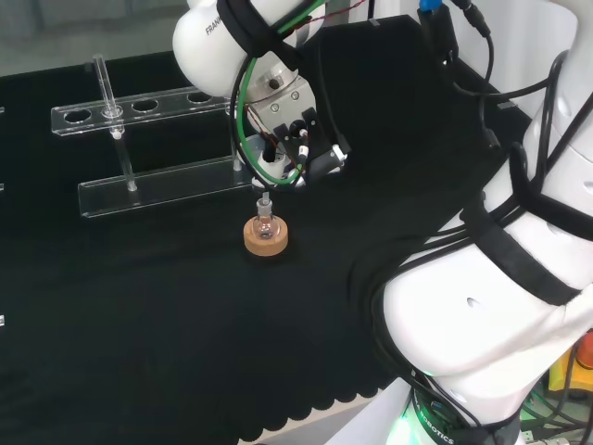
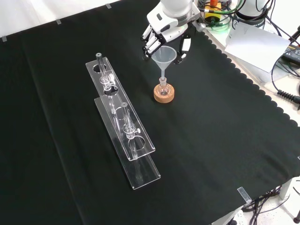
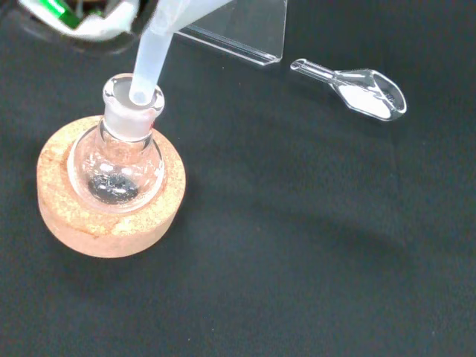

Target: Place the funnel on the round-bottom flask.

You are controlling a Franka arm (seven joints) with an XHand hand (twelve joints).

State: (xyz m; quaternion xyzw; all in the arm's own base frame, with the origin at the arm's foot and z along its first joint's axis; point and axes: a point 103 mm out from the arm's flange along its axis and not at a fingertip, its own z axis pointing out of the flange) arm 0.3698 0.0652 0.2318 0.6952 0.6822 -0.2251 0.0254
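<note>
Funnel stem in the neck of the flask

In the front view the hand [image 2: 164, 35] grasps the rim of the funnel [image 2: 165, 58] between its fingers and thumb. The stem enters the neck of the round-bottom flask [image 3: 119, 152], which sits on the cork ring [image 2: 164, 94], right of the clear rack [image 2: 123, 122].

Clear rack [image 2: 123, 123] lies on black cloth [image 2: 211, 154], running diagonally in front view, w/ approx. two glass tubes [image 2: 127, 129] standing in its holes. Small clear scoop [image 3: 357, 88] lies flat on cloth near rack's end in wrist view, w/ white powder in its bowl. Papers [image 2: 255, 42] and cables [image 2: 286, 93] sit off cloth's edge, front view top right.
</note>
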